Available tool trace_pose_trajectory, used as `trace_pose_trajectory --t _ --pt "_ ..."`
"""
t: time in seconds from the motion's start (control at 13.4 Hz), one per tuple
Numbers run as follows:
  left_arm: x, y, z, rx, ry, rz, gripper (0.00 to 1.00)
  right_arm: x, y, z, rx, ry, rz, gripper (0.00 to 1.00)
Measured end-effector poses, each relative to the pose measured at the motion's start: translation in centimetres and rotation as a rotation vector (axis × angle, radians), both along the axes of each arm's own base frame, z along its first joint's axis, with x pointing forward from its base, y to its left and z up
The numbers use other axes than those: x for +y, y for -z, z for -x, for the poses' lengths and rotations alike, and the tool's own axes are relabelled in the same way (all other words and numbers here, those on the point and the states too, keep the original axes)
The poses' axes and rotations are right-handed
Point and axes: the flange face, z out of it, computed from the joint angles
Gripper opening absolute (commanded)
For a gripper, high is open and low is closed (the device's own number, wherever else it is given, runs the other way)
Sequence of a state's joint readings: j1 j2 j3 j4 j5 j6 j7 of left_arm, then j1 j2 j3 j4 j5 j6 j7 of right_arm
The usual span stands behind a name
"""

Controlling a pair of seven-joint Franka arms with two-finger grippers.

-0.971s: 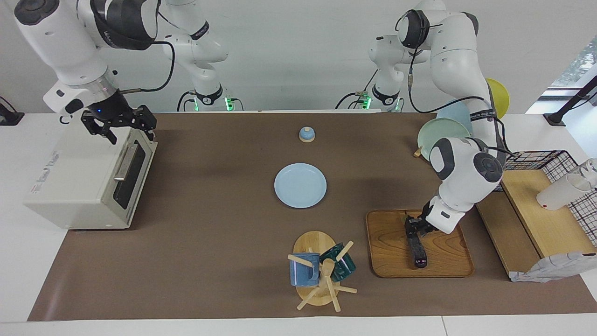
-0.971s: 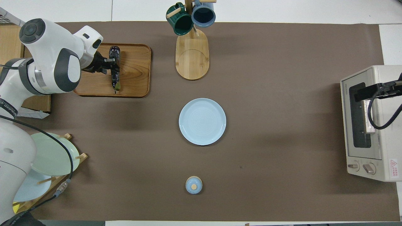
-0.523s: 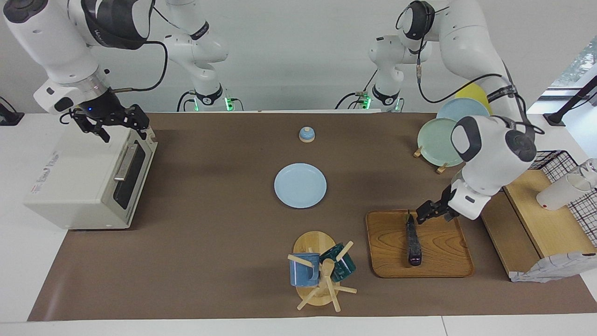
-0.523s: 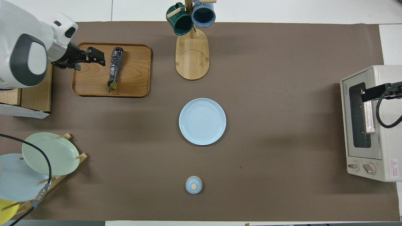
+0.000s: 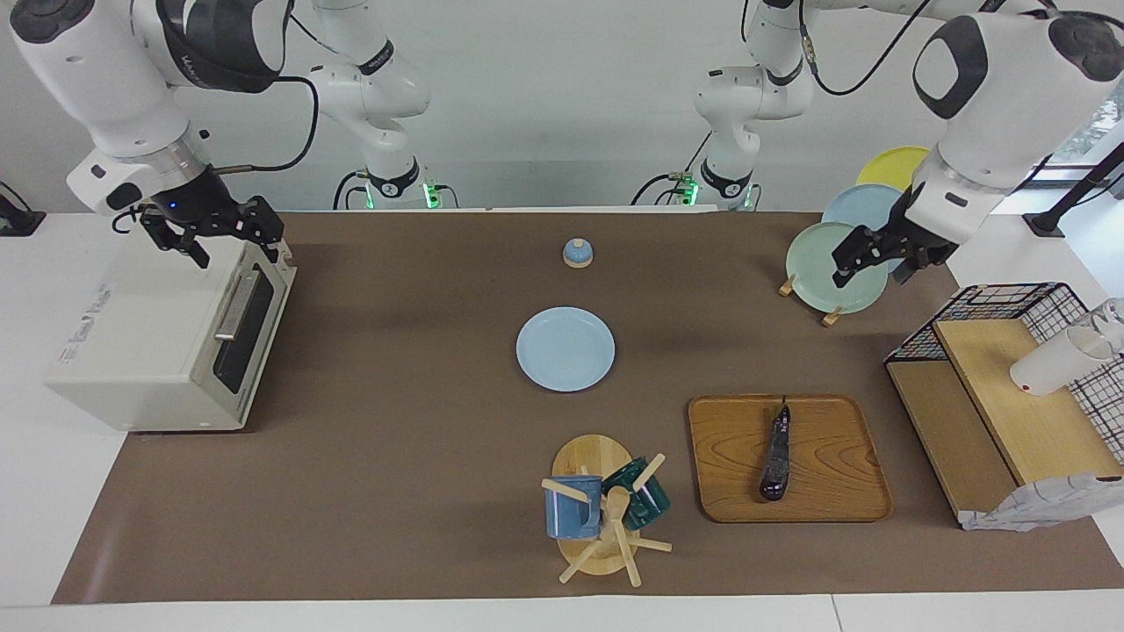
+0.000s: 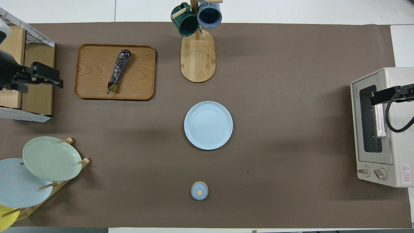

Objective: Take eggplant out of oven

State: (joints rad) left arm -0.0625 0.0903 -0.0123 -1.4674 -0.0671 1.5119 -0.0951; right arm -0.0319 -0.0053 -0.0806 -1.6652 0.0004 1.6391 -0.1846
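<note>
Oven (image 5: 167, 338) shut at the right arm's end of the desk (image 5: 421, 421), open brown surface before its door. Eggplant (image 5: 776, 452) lying loose mid-tray (image 5: 843, 491), clear of every rim. Left pincer (image 5: 878, 254) wide, empty, raised near the tray. Right pincer (image 5: 219, 235) wide above oven's top edge.

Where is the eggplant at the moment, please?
The eggplant lies loose on the wooden tray toward the left arm's end of the table, beside the mug tree.

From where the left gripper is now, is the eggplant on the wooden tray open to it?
Probably yes. The eggplant lies alone and uncovered on the wooden tray; the left gripper, open, hangs high near the tray, with nothing in between.
</note>
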Motion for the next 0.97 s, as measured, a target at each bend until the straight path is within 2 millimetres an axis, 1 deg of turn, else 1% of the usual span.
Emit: trace_pose_trajectory --t 0.07,0.15,0.3,0.45,0.52,0.6,0.82,0.97 --pt "0.1 -0.4 1.0 0.012 0.001 -0.004 1.00 0.0 0.0 0.0 0.000 0.000 0.000 1.00" --pt "0.2 -0.2 1.9 0.026 0.001 -0.006 1.00 0.0 0.0 0.0 0.000 0.000 0.000 1.00" --pt "0.5 1.7 3.5 0.075 -0.004 -0.011 1.00 0.0 0.0 0.0 0.000 0.000 0.000 1.00" --pt "0.5 3.2 4.2 0.104 -0.003 -0.014 1.00 0.0 0.0 0.0 0.000 0.000 0.000 1.00" --pt "0.4 3.4 4.3 0.115 -0.001 -0.016 1.00 0.0 0.0 0.0 0.000 0.000 0.000 1.00" --pt "0.3 3.3 4.4 0.124 0.004 -0.025 1.00 0.0 0.0 0.0 0.000 0.000 0.000 1.00" --pt "0.1 1.1 4.7 0.110 0.013 -0.045 1.00 0.0 0.0 0.0 0.000 0.000 0.000 1.00" --pt "0.2 0.5 4.6 0.096 0.012 -0.046 1.00 0.0 0.0 0.0 0.000 0.000 0.000 1.00"
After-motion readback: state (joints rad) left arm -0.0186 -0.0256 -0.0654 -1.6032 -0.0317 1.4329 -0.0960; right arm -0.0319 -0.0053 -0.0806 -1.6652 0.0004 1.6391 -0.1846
